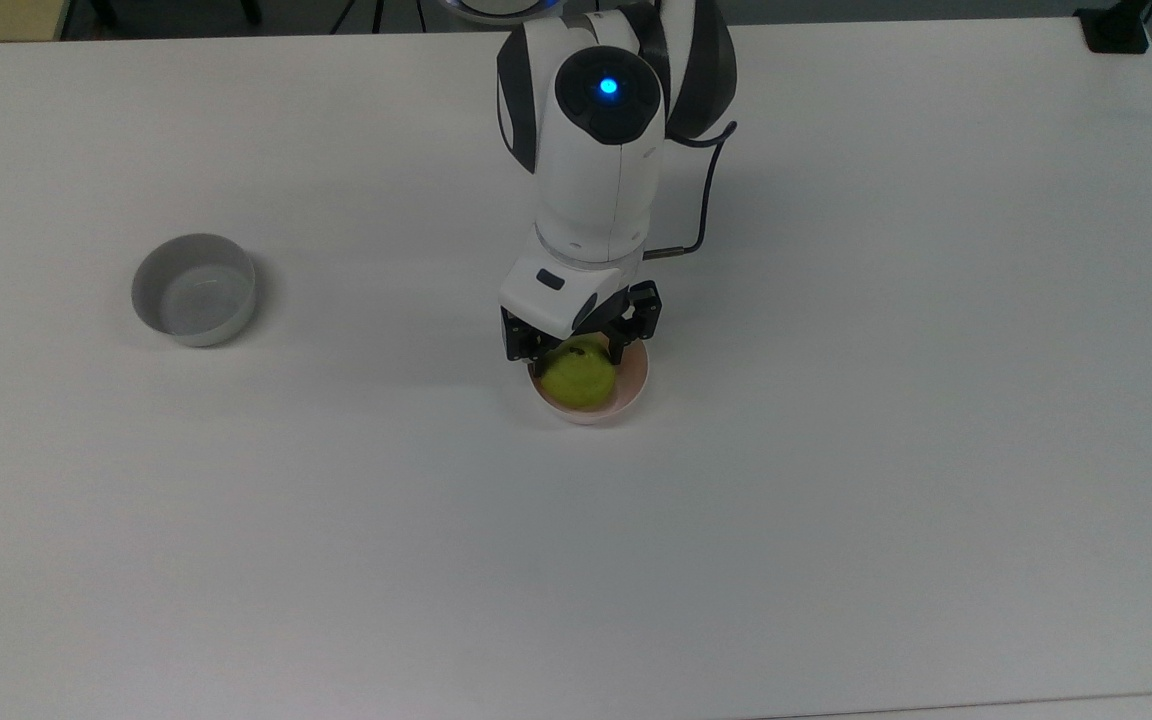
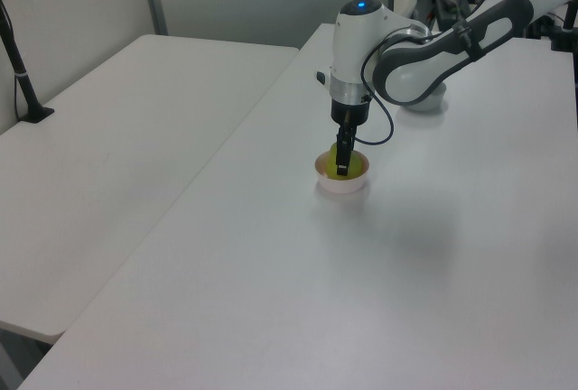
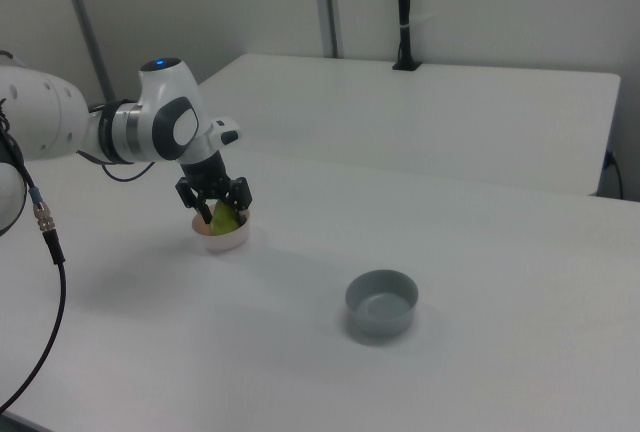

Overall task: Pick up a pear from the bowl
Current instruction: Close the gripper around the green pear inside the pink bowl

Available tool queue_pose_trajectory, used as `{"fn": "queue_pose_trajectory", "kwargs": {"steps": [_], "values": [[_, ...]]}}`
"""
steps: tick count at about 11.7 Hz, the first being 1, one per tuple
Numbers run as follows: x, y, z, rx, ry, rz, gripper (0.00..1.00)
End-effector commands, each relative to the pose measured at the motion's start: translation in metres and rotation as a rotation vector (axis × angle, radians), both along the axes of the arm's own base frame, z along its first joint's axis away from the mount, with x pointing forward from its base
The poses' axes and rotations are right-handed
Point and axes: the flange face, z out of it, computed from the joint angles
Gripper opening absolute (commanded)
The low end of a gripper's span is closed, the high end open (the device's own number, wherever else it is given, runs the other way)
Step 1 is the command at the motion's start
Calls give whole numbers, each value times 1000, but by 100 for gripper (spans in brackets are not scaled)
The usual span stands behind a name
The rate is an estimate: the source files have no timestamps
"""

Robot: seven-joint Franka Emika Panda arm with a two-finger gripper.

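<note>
Gripper (image 1: pixel 577 352) at the top view's centre, our fingers (image 1: pixel 535 352) spread wide either side of the pear (image 1: pixel 578 376), contact unclear, pear in the bowl (image 1: pixel 633 385), grey bowl (image 1: pixel 194 289) far left.

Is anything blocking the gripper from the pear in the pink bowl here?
Nothing visible does. The gripper is directly over the pear, its open fingers down on either side of it, inside the bowl. The grey bowl sits far off on the table.
</note>
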Motion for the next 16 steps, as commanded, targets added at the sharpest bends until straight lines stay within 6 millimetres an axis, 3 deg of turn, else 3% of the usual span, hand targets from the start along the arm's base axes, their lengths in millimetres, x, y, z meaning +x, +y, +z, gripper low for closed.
{"fn": "queue_pose_trajectory", "kwargs": {"steps": [1, 5, 9, 13, 16], "values": [[-2, 3, 0, -13, -23, 8, 56], [-3, 5, 2, -15, -16, 11, 46], [-8, 14, 22, -12, -2, 17, 43], [-12, 11, 51, -7, -23, 9, 43], [-14, 11, 94, -14, -8, -4, 43]]}}
